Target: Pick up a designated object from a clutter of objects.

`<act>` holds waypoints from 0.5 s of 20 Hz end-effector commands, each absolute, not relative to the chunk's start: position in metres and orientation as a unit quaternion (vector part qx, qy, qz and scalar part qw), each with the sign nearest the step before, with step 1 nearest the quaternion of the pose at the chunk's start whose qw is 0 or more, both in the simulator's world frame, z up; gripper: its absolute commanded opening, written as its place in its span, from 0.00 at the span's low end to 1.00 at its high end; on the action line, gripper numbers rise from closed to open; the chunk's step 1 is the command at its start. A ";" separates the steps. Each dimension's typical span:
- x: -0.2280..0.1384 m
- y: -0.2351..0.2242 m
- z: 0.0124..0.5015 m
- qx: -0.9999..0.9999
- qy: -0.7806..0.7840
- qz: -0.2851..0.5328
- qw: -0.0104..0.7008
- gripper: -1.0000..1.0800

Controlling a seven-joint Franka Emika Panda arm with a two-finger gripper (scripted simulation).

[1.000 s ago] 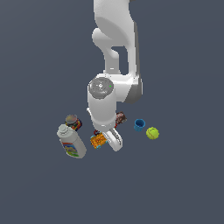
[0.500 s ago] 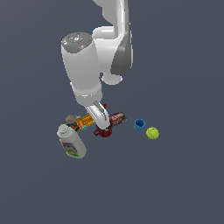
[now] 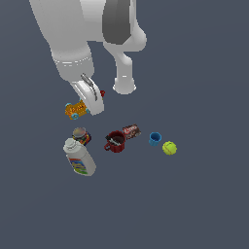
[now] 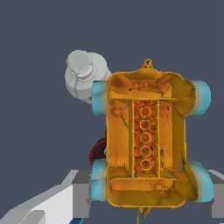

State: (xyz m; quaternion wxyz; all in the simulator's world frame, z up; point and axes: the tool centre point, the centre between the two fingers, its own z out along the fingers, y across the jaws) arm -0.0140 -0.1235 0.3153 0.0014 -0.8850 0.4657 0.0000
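Observation:
The orange-yellow toy car with light-blue wheels hangs in the air, held by my gripper, well above the other items. In the wrist view the car fills the middle, its light-blue wheels showing, and one grey finger shows on each side of it. The gripper is shut on the car. Below it on the floor lie the white labelled bottle, the round tin, the dark red mug, the brown can, the blue cup and the yellow-green ball.
The arm's white body fills the upper part of the exterior view. In the wrist view the white bottle and a bit of the red mug show behind the car. The ground is a plain dark grey floor.
The gripper has risen with the orange car in it, from among the clutter to well above it, drifting toward the exterior view's left. The other items have stayed put.

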 end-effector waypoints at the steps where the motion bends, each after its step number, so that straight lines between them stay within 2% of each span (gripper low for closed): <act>1: -0.021 -0.133 0.335 -0.885 0.465 0.000 0.001 0.00; 10: -0.033 -0.152 0.373 -0.885 0.465 0.000 0.000 0.00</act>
